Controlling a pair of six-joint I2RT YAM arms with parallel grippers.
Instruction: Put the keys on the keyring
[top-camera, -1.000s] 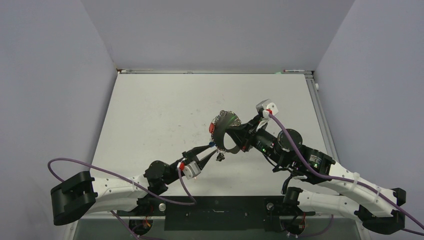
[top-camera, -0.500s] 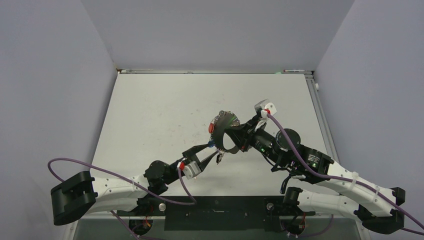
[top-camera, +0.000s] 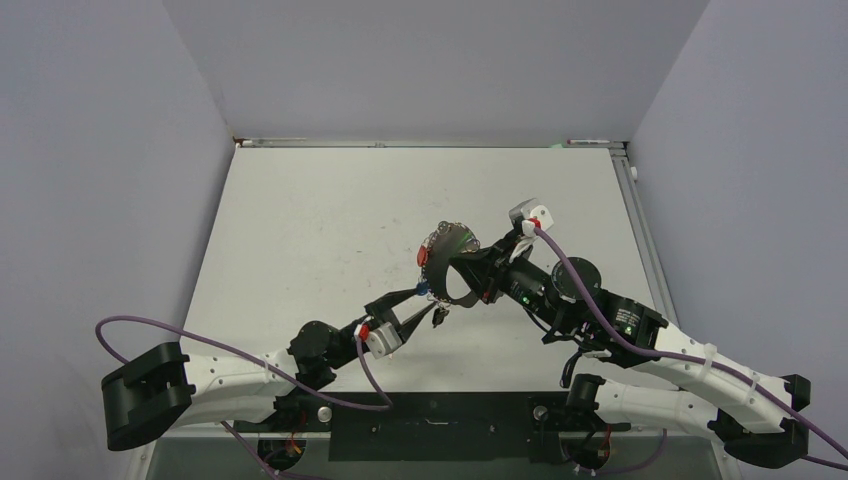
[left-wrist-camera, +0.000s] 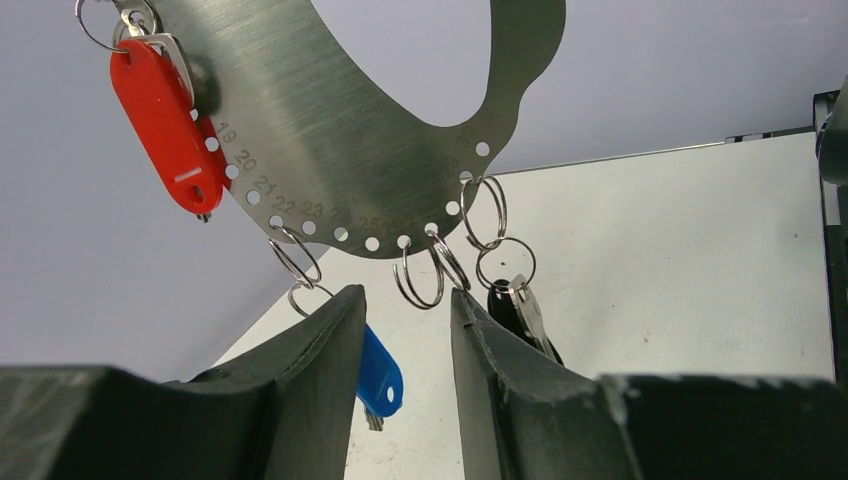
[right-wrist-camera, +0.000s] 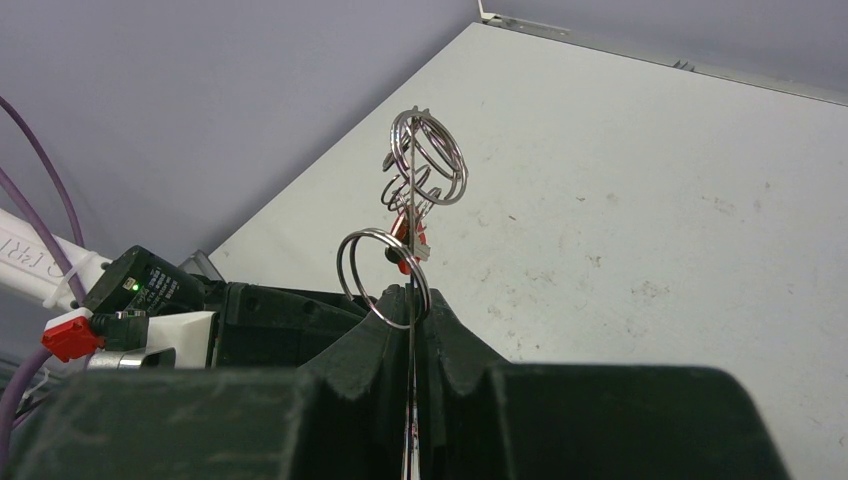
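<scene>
Reading 19 to 23, keyring (left-wrist-camera: 300, 100), red tag (left-wrist-camera: 160, 125)

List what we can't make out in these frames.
- Left wrist: the top of the keyring is cut off by the frame edge. The lower part of the keys is hidden behind a finger of the left gripper.
- Right wrist: the keyring is edge-on in the shut right gripper, so its face doesn't show and the keys barely do.
- Top external: the keys are too small to tell how they attach.
</scene>
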